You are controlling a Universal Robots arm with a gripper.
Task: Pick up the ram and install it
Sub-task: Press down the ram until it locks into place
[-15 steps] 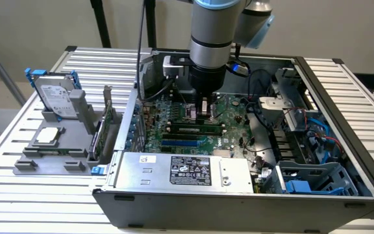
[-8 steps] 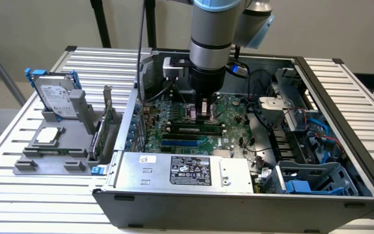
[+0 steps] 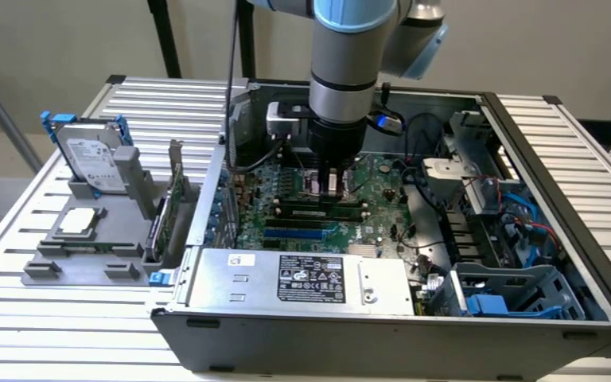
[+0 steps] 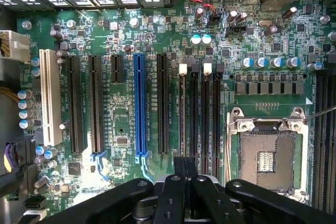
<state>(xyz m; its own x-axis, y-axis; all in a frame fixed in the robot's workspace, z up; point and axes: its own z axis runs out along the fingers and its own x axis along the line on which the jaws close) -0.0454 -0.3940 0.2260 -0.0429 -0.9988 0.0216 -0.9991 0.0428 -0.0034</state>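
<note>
The tool (image 3: 332,185), clenched, hangs low over the motherboard (image 3: 375,187) (inside the open computer case (image 3: 391,338)) near the ram (image 3: 321,212).

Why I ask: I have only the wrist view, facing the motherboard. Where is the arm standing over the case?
Observer: The end effector hangs upright inside the open case, down near the board's middle.
Operator: Any ram near it?
Observer: What looks like the ram lies along the memory slots, just nearer the camera than the end effector.
Operator: What's outside the case?
Observer: A grey holder on the exterior view's left, carrying a hard drive and a silver processor chip.
</note>
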